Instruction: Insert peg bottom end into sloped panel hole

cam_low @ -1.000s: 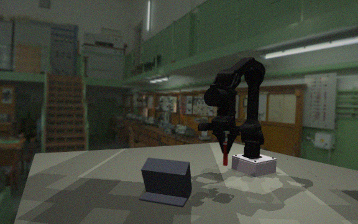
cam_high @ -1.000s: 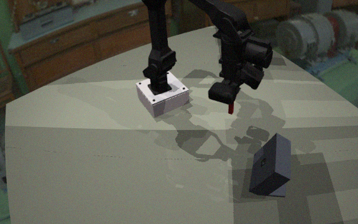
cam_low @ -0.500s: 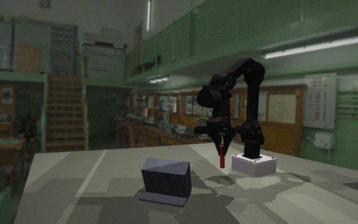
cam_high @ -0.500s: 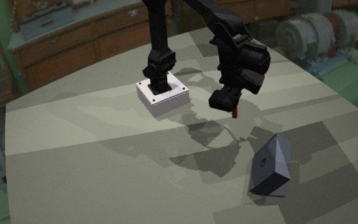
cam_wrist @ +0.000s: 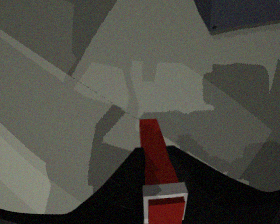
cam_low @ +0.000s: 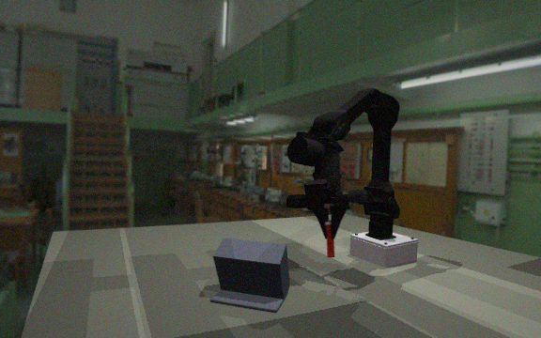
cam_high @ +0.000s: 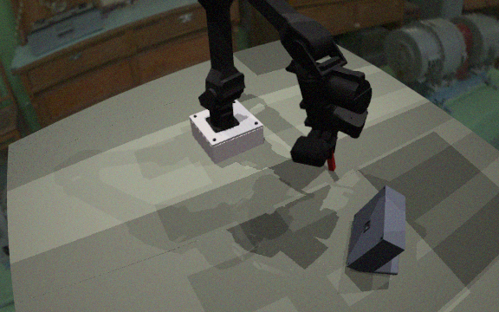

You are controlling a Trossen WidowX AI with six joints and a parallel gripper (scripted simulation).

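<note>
A red flat-sided peg [cam_high: 331,161] [cam_low: 330,241] [cam_wrist: 154,145] with a light grey band near its upper end is held above the table, its bottom end pointing down and tilted slightly. My black gripper [cam_low: 329,230] [cam_wrist: 156,150] is shut on the peg. In the top view the fingers are mostly hidden by the gripper body. The blue-grey sloped panel [cam_high: 372,221] [cam_low: 252,272] [cam_wrist: 246,12] stands on the table, apart from the peg. Its small square-looking hole [cam_high: 366,226] shows in the top view. The exterior view shows only the panel's back.
The arm's white base block [cam_high: 236,145] [cam_low: 376,251] stands on the table [cam_high: 102,269] [cam_low: 158,324] behind the gripper. The panel's thin foot plate [cam_low: 247,300] lies along its back side. Shadows and light patches cross the table top.
</note>
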